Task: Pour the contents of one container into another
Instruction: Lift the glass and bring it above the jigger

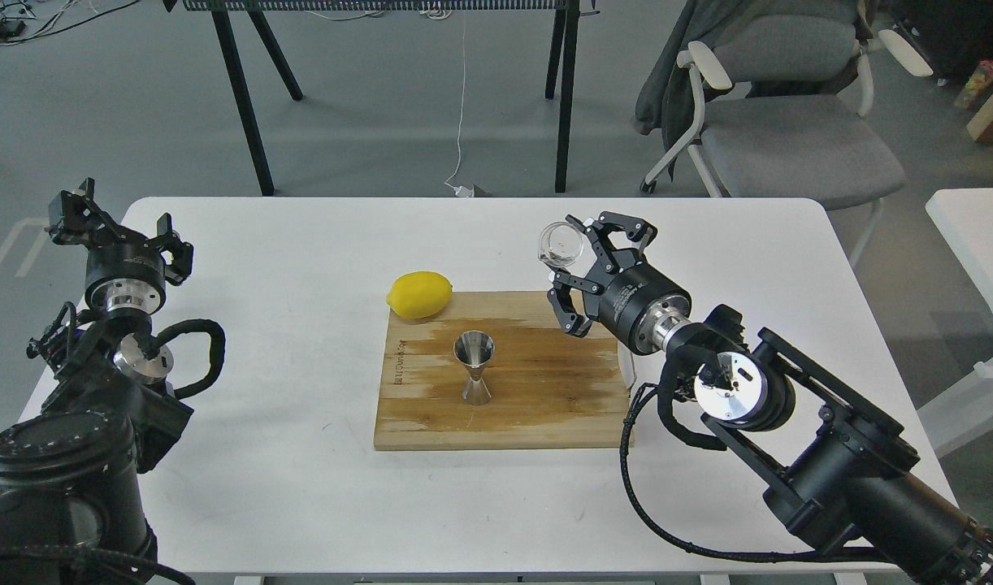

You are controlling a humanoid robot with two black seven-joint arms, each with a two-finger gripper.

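Bright, even overhead light keeps everything sharp, with soft faint shadows on the white table [301, 455] and little glare.

**Glass cup held aloft beside the board**

The right hand [582, 272] grips the tilted glass cup [560, 244] above the bench [301, 487], right of the jigger [474, 368], which stands upright on the wooden board [545, 406]. A lemon [419, 294] rests at the board's far-left corner. The left hand [114, 231] hovers spread-fingered, well apart.

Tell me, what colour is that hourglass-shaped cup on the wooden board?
Shiny silver: the stainless-steel hourglass-shaped jigger, seen best in the head view.
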